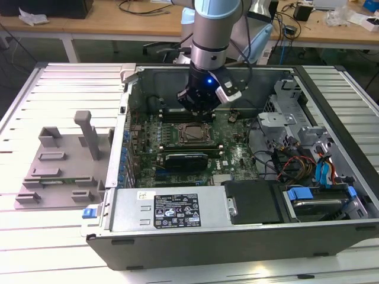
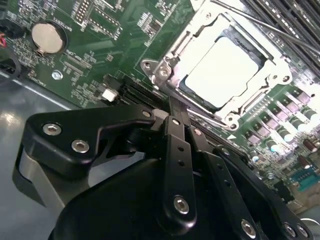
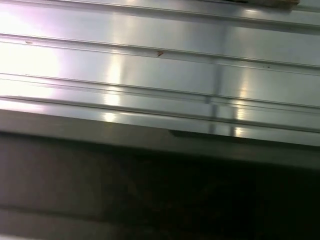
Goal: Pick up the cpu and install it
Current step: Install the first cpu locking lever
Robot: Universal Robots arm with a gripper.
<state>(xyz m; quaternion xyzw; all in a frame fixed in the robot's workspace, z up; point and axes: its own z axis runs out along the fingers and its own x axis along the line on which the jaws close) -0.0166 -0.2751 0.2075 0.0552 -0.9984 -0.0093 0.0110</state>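
The cpu (image 2: 222, 70), a shiny pale square, lies flat inside the motherboard socket (image 2: 162, 67), with the socket's metal frame around it. In the exterior view the socket (image 1: 190, 135) sits mid-board in the open computer case. My gripper (image 1: 199, 111) hangs just above the board, a little behind the socket. In the second wrist view my gripper (image 2: 171, 107) has its black fingers (image 2: 175, 145) drawn together, tips just short of the socket's near edge. Nothing shows between them.
A grey plastic holder tray (image 1: 59, 165) lies on the slatted table at the exterior view's left. In the case there are a power supply (image 1: 172, 210), a black card (image 1: 186, 158), cables (image 1: 290, 163) and a drive cage (image 1: 284, 100). A coin battery (image 2: 47, 37) sits on the board.
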